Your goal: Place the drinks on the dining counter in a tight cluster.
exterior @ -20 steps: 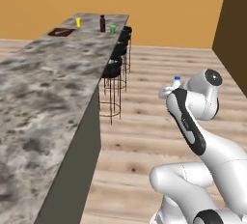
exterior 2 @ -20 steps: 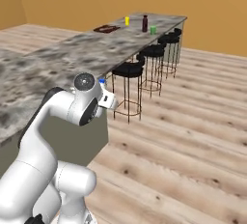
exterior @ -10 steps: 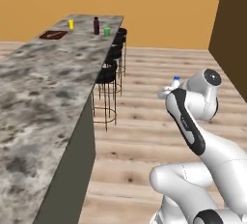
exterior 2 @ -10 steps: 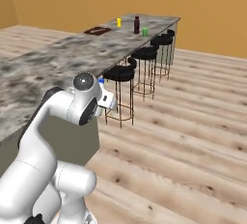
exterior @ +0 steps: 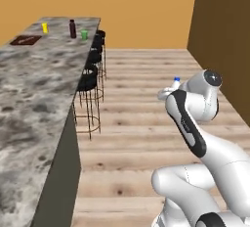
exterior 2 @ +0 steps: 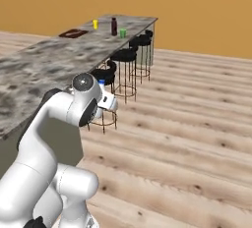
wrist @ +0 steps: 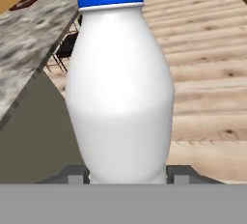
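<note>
The gripper (wrist: pixel 128 177) is closed on the water bottle (wrist: pixel 120 88), which stands upright between the two fingers and takes the middle of the hand view, its blue cap at the top. In the left base view the water bottle shows right of centre, at the end of the folded arm, over the wooden floor (exterior: pixel 141 123). The dining counter (exterior: pixel 34 99) runs along the left side. At its far end, in the upper left of the frame, stand a maroon bottle (exterior: pixel 72 29), a green cup (exterior: pixel 84 34) and a yellow cup (exterior: pixel 45 27). Black stools (exterior: pixel 89 81) stand beside the counter.
</note>
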Controlling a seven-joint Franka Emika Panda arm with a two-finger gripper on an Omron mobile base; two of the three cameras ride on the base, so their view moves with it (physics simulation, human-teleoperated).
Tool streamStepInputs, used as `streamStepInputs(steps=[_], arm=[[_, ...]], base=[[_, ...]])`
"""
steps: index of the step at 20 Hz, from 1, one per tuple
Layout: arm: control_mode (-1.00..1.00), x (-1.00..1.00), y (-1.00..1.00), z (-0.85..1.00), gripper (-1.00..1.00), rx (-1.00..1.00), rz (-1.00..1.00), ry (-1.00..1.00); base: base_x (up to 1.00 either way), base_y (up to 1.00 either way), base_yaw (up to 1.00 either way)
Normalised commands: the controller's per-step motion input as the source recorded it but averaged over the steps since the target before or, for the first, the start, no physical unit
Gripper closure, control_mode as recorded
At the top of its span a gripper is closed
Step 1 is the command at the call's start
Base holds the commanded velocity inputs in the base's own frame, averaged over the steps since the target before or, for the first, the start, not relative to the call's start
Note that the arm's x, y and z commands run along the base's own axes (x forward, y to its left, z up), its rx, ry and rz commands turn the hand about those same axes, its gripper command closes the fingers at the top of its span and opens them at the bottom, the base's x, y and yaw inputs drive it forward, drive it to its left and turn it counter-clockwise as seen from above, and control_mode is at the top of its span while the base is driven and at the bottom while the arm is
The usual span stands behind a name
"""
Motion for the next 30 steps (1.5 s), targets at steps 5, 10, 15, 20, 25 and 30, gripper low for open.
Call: streamStepInputs(steps=[5,10,15,20,25,30], arm=[[1.0,0.0,0.0,0.0,1.0,0.0,0.0,0.0],[1.0,0.0,0.0,0.0,1.0,0.0,0.0,0.0],[1.0,0.0,0.0,0.0,1.0,0.0,0.0,0.0],[1.0,0.0,0.0,0.0,1.0,0.0,0.0,0.0],[1.0,0.0,0.0,0.0,1.0,0.0,0.0,0.0],[1.0,0.0,0.0,0.0,1.0,0.0,0.0,0.0]], base=[[0.36,-0.24,-0.29],[0.33,-0.22,-0.33],[0.38,-0.22,-0.29],[0.59,-0.14,-0.11],[0.69,-0.13,0.0],[0.77,-0.12,0.0]])
